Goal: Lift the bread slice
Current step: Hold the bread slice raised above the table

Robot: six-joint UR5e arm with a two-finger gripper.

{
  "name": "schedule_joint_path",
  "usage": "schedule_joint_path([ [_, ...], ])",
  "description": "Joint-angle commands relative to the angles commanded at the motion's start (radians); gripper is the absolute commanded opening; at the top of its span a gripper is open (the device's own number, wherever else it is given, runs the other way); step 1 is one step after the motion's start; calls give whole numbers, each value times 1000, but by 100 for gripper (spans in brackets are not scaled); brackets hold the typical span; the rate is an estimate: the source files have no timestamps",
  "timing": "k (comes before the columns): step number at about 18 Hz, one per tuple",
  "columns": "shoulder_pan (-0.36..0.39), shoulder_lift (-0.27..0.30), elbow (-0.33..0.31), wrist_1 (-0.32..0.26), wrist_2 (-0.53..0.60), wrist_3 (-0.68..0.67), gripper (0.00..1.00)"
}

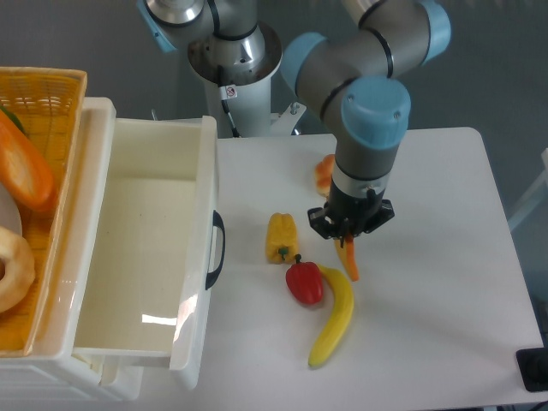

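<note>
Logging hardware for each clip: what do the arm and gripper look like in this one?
The arm has silver-grey tubular links with dark grey joint housings and light blue round caps. Its base column is white, bearing a small red-and-white sticker. A dark cable runs down behind it. The gripper is small and black.
</note>
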Motion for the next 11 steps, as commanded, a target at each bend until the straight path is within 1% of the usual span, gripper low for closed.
schedule_joint_path([
  [1, -3, 5, 0, 0, -6, 44, 0],
  [4, -32, 5, 0, -2, -5, 112, 0],
  [8, -44, 8, -17, -18, 23, 290, 0],
  [11, -57, 8, -15, -37, 26, 327, 0],
])
